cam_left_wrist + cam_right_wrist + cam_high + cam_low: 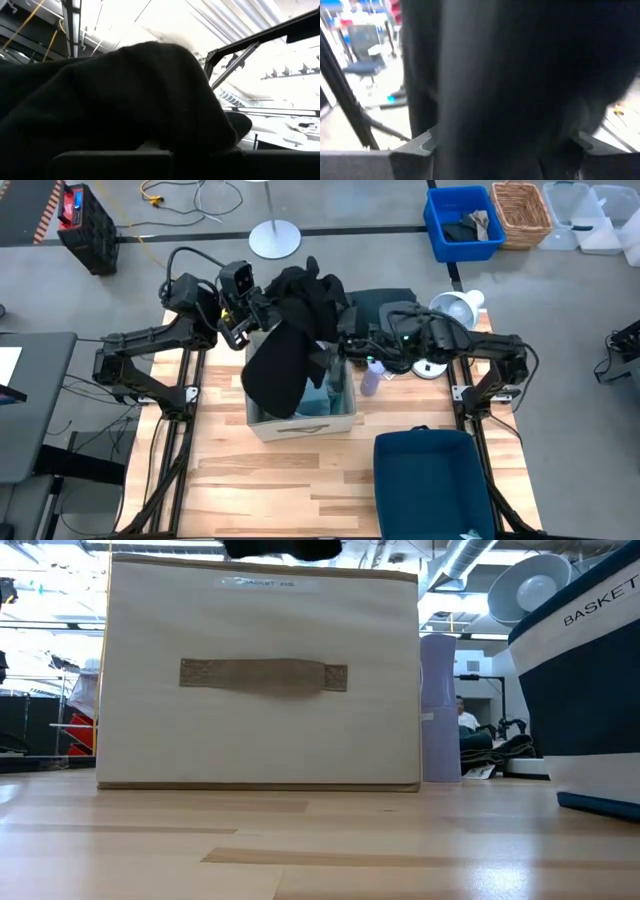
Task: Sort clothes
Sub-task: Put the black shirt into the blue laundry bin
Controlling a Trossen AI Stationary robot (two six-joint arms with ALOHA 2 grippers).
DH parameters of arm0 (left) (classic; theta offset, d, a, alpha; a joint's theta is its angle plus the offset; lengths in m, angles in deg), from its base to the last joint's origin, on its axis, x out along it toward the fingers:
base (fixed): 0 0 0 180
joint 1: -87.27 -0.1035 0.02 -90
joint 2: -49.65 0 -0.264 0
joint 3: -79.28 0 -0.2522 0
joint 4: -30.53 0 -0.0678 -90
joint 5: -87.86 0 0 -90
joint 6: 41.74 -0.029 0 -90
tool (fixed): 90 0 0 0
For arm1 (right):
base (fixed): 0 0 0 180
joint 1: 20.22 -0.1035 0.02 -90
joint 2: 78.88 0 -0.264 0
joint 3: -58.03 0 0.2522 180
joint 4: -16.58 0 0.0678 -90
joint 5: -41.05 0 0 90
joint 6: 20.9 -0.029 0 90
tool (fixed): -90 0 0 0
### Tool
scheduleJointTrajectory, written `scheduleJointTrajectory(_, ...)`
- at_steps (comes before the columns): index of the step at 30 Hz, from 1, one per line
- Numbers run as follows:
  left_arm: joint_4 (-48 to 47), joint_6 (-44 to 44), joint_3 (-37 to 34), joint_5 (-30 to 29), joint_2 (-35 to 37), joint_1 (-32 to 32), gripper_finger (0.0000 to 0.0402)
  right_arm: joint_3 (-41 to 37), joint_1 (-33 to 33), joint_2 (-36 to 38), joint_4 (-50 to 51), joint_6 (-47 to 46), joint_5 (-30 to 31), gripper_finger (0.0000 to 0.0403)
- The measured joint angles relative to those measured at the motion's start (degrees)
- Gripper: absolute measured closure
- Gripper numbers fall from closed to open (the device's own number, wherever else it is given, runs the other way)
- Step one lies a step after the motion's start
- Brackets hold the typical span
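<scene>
Black garment (285, 345) hangs in the air over the beige box (300, 420), draped down across its open top and its left rim. Upper bunch is above the box's far edge, between the two grippers. Inside the box, right half: pale blue-grey fabric (328, 395) visible under the black one. Dark green garment (385, 302) lies flat on the table behind the box, partly under the right arm.

Left gripper (258, 312) sits at the box's far-left corner, raised, fingers clamped on the black garment; its wrist view is filled with black cloth (125, 110).

Right gripper (345, 330) is at the box's far-right corner, reaching in level toward the cloth, jaws apart with black fabric (520, 75) between them; can't tell if it grips.

Navy bin (432, 480) stands in front-right of the box; nothing seen inside. Pale purple bottle (371, 378) stands just right of the box.
</scene>
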Motion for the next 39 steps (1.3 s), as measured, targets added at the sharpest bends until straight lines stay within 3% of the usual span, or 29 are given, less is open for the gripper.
scheduleJointTrajectory(6, -0.2, 2.6, 0.0, 1.6, 0.0, 1.1, 0.0397, 0.0, -2.4, 6.8, 17.1, -1.6, -0.2, 0.0148)
scheduleJointTrajectory(12, -0.1, 3.1, 0.0, 1.8, -1.4, 3.9, 0.0397, 0.0, -3.0, 14.6, 30.5, -10.7, 1.4, 0.0148)
scheduleJointTrajectory(21, 1.9, 6.7, 0.9, 1.5, -10.0, 9.6, 0.0397, 0.0, 0.9, 21.4, 32.3, -15.4, 6.0, 0.0148)
scheduleJointTrajectory(27, 1.4, 4.9, 11.6, 1.8, -18.8, 14.2, 0.0397, 0.0, 3.3, 23.1, 32.2, -14.5, 5.9, 0.0148)
scheduleJointTrajectory(33, -5.6, -0.6, 29.7, -0.5, -31.2, 17.9, 0.0397, 0.0, 3.6, 23.5, 32.2, -8.4, 5.3, 0.0149)
scheduleJointTrajectory(37, -7.0, -2.0, 43.9, -3.6, -41.6, 18.9, 0.0397, 0.0, 3.6, 24.5, 32.3, -5.0, 1.7, 0.0149)
scheduleJointTrajectory(39, 0.1, -1.1, 42.5, -6.8, -43.8, 19.4, 0.0397, 0.0, 3.6, 25.3, 32.2, -4.5, -0.4, 0.0149)
